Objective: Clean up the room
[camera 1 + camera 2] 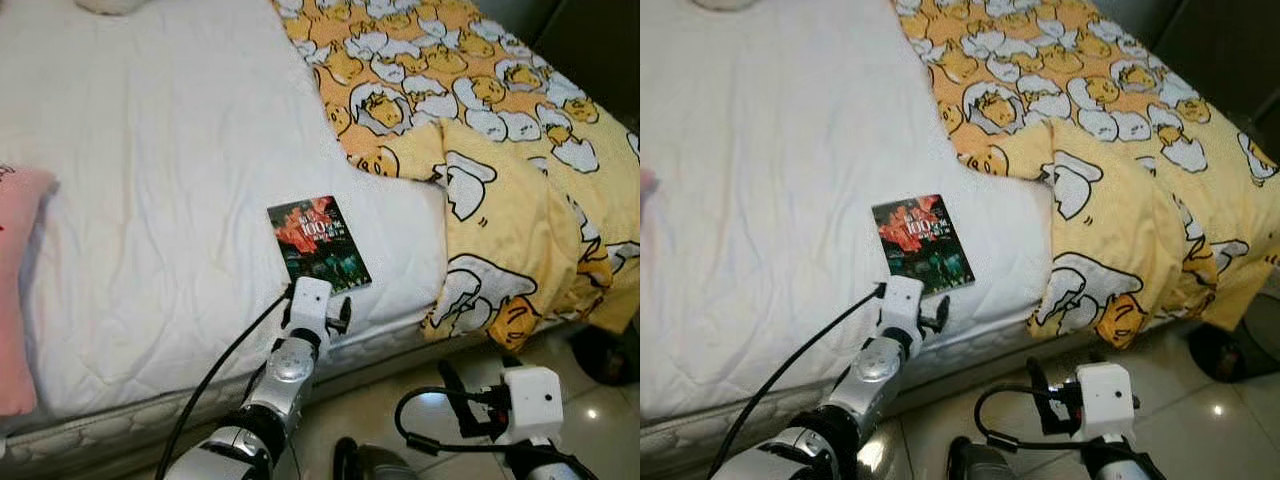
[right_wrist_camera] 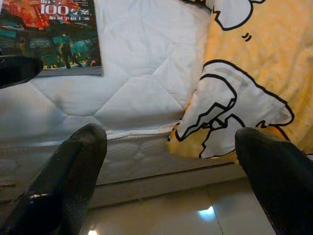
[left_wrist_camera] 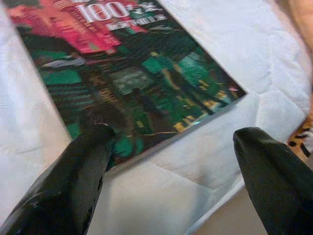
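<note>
One thin paperback book with a dark red-and-green glossy cover (image 1: 318, 245) lies flat on the white quilted mattress of the bed (image 1: 160, 200), close to the near edge, and it is what I take to be mine to tidy. My left hand (image 1: 318, 312) sits just at the book's six o'clock, fingers spread wide and gripping nothing; in the left wrist view one black finger (image 3: 83, 166) lies over the book's near corner while the other hangs over the bare mattress beside the book, so I am not yet around it. My right hand (image 1: 1065, 395) hangs low over the glossy tiled floor (image 1: 1200, 420) at about four o'clock from the book, also open and empty. A yellow cartoon-print duvet (image 1: 480, 130) is rumpled from the book's one o'clock down to its three o'clock, spilling over the bed's side, and a pink pillow (image 1: 15, 280) lies at nine o'clock, well apart. I judge the book light and fairly stiff but bendable, its cover slick, and the soft mattress will give under it. The best hold looks like the near short edge, one finger pressed down into the bedding to slip beneath, the other on top, pinching firmly so it does not slide out.
</note>
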### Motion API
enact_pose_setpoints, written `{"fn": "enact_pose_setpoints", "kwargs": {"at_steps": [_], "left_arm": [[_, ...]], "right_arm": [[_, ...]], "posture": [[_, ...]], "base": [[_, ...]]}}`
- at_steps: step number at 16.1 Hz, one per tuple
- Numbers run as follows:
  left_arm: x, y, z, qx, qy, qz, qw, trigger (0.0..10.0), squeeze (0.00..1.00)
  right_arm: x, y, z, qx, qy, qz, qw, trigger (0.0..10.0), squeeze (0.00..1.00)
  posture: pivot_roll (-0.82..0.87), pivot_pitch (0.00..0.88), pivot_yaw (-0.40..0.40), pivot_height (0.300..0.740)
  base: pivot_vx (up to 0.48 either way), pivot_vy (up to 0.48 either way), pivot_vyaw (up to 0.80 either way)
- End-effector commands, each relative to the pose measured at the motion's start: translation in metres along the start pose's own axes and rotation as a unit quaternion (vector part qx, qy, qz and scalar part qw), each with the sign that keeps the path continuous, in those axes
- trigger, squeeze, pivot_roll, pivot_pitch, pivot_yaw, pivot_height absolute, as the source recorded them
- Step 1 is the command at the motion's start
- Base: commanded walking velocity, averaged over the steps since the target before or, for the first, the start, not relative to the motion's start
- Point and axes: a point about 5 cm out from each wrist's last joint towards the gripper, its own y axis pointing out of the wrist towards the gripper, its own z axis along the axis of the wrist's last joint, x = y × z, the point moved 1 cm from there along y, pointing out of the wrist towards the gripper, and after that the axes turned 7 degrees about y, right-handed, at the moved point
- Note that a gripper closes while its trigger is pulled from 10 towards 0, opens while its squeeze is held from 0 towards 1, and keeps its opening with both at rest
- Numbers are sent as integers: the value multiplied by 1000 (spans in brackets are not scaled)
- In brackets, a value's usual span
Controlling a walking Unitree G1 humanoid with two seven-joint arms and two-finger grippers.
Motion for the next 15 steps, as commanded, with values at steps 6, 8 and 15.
{"fn": "enact_pose_setpoints", "kwargs": {"at_steps": [6, 8, 15], "left_arm": [[19, 11, 33, 36, -15, 26, 999, 10000, 0], [6, 14, 32, 25, -15, 48, 998, 10000, 0], [-36, 19, 43, 23, 24, 147, 989, 10000, 0]], "right_arm": [[-2, -10, -2, -15, 2, -4, 1000, 10000, 0], [-3, -11, -3, -18, 1, -3, 1000, 10000, 0], [-6, -10, -11, -33, 5, -1, 999, 10000, 0]], "posture": [[-152, 229, -99, 740], [-156, 229, -95, 740], [-150, 198, -75, 740]], "base": [[0, 0, 0], [0, 0, 0], [0, 0, 0]]}}
